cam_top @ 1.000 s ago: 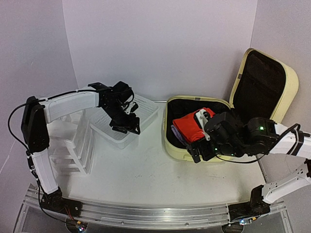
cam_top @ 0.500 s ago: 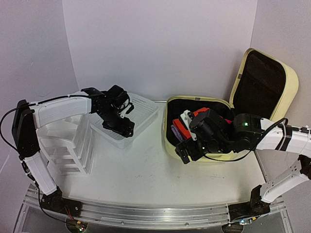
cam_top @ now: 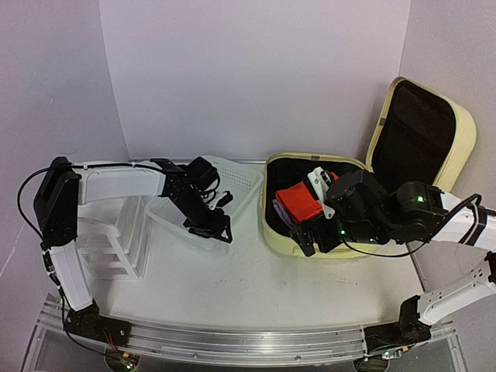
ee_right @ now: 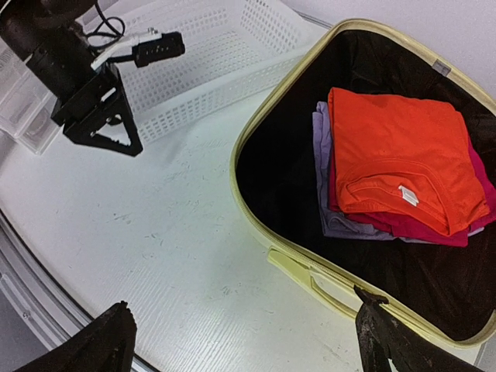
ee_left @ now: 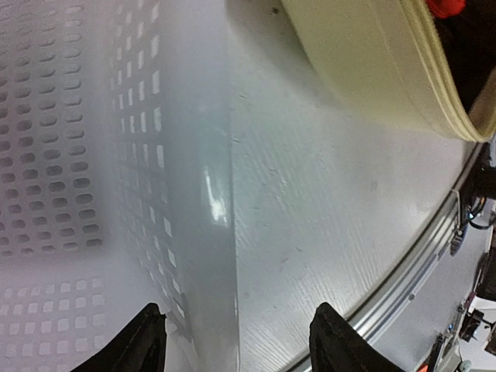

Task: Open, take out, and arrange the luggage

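While the pale yellow luggage (cam_top: pixel 268 211) lies open at three o'clock on the table (cam_top: pixel 232 287), with its lid raised and a folded orange shirt (ee_right: pixel 395 155) on top of its clothes, the right gripper (ee_right: pixel 244 337) hangs over its near rim, fingers spread wide. The left gripper (ee_left: pixel 240 345), fingers apart, has the white mesh basket's (cam_top: pixel 242 180) wall between them at ten o'clock.

The luggage (ee_left: pixel 372 54) has a smooth, pale yellow hard shell with a soft shine; its lining (cam_top: pixel 418 132) is matt black fabric. Inside it I see folded orange cloth (ee_right: pixel 403 155). Left of it the basket (ee_right: pixel 225 46) is glossy white plastic. The table (ee_right: pixel 194 232) under it is white and finely scratched.
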You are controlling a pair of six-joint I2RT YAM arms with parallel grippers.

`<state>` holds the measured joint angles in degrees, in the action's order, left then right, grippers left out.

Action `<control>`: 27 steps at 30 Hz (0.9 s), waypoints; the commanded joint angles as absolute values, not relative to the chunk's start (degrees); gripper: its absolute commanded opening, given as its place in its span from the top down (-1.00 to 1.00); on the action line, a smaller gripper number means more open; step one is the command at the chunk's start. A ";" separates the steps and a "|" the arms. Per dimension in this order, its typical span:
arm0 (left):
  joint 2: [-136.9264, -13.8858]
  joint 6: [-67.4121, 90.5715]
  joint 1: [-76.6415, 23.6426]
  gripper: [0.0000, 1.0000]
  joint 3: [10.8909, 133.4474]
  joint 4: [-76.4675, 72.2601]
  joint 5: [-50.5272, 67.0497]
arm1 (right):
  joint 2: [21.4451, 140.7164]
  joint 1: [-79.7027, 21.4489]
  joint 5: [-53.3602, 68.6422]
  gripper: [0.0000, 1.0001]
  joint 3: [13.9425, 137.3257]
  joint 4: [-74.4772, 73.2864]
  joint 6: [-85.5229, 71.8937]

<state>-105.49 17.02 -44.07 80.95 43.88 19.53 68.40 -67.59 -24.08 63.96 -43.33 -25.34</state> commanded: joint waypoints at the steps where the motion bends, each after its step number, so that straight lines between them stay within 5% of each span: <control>1: -102.03 24.36 -47.79 -0.31 79.10 34.95 30.97 | 67.10 -67.73 -26.27 -0.97 63.28 -41.39 -25.48; 18: -104.99 29.38 -52.91 -0.47 81.69 21.33 39.15 | 74.85 -61.52 -30.55 -0.97 70.10 -51.08 -21.67; 27: -89.16 24.49 -53.69 -0.54 74.07 25.33 29.94 | 83.35 -49.09 -21.98 -0.96 74.24 -51.83 -12.33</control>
